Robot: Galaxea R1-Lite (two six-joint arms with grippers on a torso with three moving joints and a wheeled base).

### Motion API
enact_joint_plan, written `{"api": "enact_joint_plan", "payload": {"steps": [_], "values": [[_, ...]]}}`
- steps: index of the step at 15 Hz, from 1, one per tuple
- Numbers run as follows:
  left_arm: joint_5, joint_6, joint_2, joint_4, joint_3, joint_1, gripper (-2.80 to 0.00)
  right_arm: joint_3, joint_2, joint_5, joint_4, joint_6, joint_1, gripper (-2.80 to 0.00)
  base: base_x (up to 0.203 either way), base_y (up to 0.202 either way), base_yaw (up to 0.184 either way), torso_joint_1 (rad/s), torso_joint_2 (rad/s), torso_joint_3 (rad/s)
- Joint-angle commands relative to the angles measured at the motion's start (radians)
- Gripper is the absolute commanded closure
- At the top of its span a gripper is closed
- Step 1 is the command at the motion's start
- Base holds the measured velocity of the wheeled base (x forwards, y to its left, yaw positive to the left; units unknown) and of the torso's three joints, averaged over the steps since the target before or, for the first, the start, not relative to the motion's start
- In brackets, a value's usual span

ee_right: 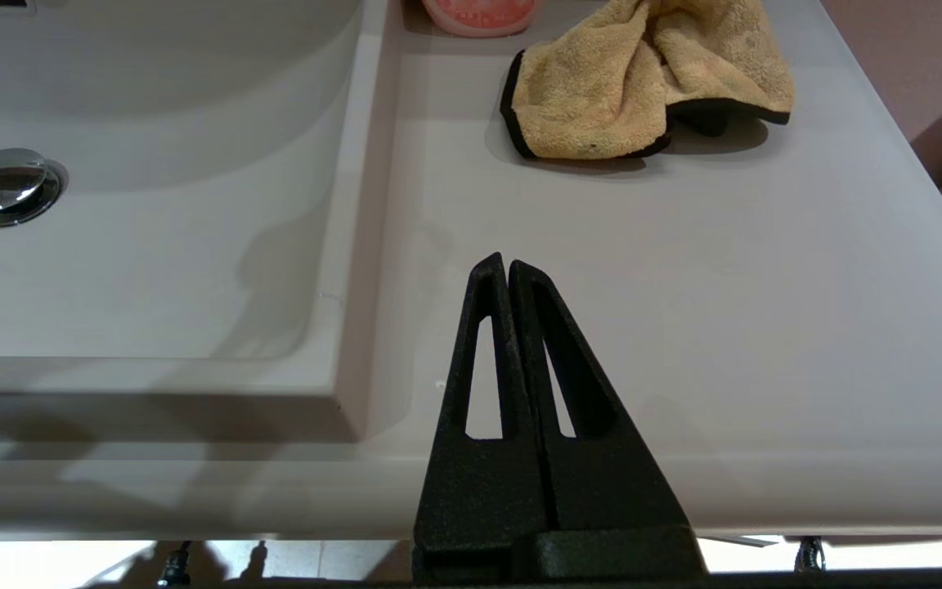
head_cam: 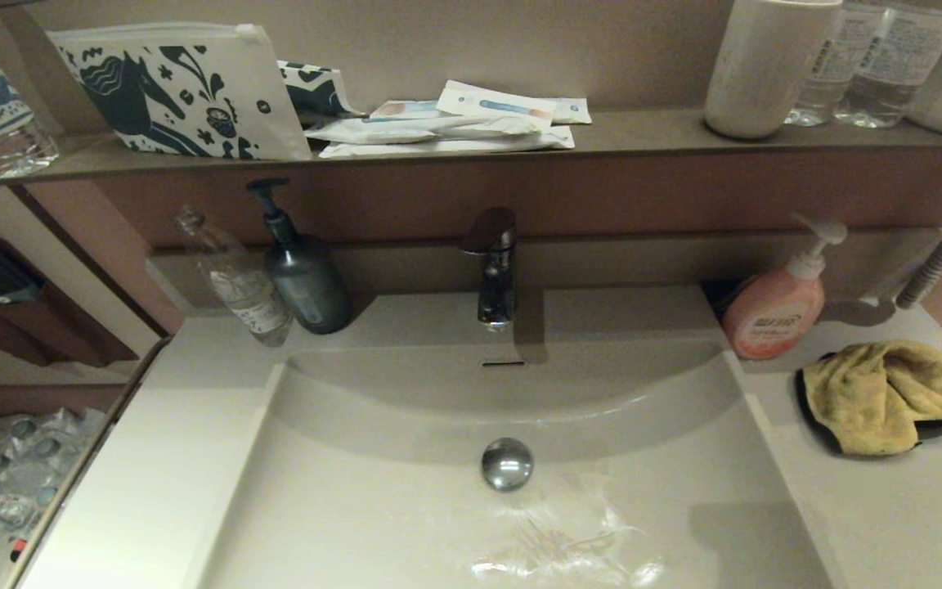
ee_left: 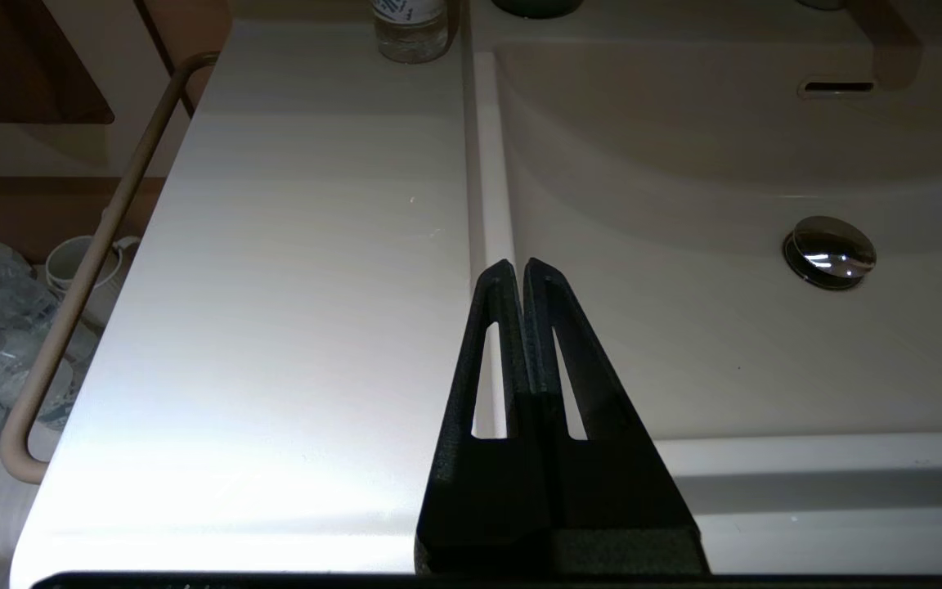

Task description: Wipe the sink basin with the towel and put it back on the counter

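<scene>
The mustard-yellow towel (head_cam: 884,394) (ee_right: 643,78) lies crumpled on the counter (head_cam: 888,507) to the right of the sink basin (head_cam: 405,491), just in front of the pink soap bottle (head_cam: 773,307). The basin holds its chrome drain plug (head_cam: 507,464) and some wet streaks near the front. My right gripper (ee_right: 505,263) is shut and empty, hovering over the counter's front part, well short of the towel. My left gripper (ee_left: 519,266) is shut and empty above the basin's left rim. Neither gripper shows in the head view.
A chrome faucet (head_cam: 494,266) stands behind the basin. A dark pump bottle (head_cam: 301,274) and a clear bottle (head_cam: 238,282) stand at the back left of the counter. The brown shelf (head_cam: 643,135) above carries pouches, packets and bottles. A rail (ee_left: 87,270) runs along the counter's left edge.
</scene>
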State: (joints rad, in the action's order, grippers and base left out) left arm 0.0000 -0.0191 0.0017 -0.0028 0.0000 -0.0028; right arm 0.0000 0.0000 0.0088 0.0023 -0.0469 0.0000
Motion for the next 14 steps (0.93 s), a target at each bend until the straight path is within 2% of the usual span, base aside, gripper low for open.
{"api": "enact_joint_plan", "payload": {"steps": [1, 14], "values": [[0.000, -0.001, 0.001, 0.000, 0.000, 0.000, 0.00, 0.000, 0.001, 0.000, -0.001, -0.001, 0.000, 0.00, 0.000, 0.000, 0.000, 0.000, 0.00, 0.000], [0.000, -0.001, 0.001, 0.000, 0.000, 0.001, 0.00, 0.000, 0.001, 0.000, 0.001, 0.002, 0.000, 0.00, 0.000, 0.000, 0.000, 0.000, 0.00, 0.000]]}}
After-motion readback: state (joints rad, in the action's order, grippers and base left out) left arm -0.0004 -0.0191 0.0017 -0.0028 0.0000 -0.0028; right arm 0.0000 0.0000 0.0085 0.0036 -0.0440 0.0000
